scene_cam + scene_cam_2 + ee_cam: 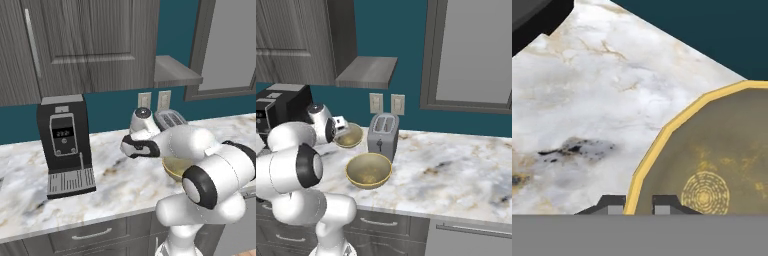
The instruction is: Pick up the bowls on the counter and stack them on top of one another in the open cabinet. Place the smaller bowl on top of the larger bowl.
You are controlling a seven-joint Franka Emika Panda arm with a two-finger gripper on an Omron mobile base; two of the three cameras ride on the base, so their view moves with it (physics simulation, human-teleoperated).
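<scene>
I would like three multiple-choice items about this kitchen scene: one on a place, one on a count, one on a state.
1. Where does the toaster stand?
A. on the counter, behind the larger bowl
B. inside the open cabinet
C. on top of the coffee machine

2. How many olive-yellow bowls are on the counter?
A. one
B. two
C. four

3. What is the claw doing?
A. hanging wide open above the toaster
B. closed on the rim of the smaller bowl
C. gripping a drawer handle

Answers:
1 A, as the right base view shows it by the wall behind that bowl.
2 B, as the right base view shows both.
3 B, as the hand view shows a fingertip on either side of the yellow rim.
</scene>
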